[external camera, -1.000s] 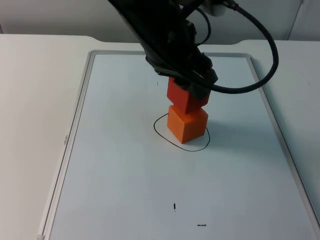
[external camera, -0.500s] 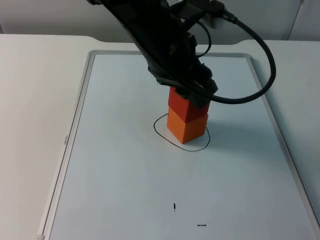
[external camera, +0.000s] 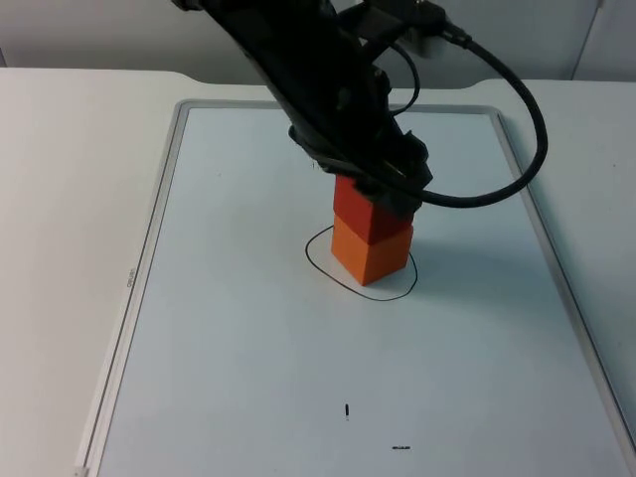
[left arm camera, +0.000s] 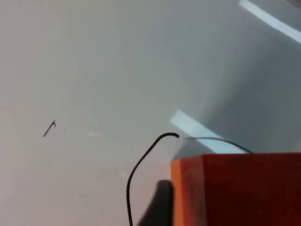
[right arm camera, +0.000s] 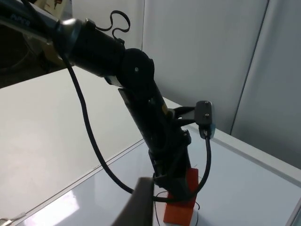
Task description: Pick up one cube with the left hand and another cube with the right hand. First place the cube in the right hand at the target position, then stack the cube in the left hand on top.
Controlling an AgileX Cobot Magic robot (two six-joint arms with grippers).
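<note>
Stacking nearly done — red cube [external camera: 360,207] rests on orange cube [external camera: 373,249] inside the ring [external camera: 316,263] on the desk [external camera: 248,348] | left claw [external camera: 373,189] opening around red cube | left: release, retreat | right claw waits raised, state untellable

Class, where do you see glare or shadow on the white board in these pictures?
Left wrist view: bright reflected light streaks on the white board beyond the red cube. Top view: a faint shadow beside the orange cube under the left gripper.
</note>
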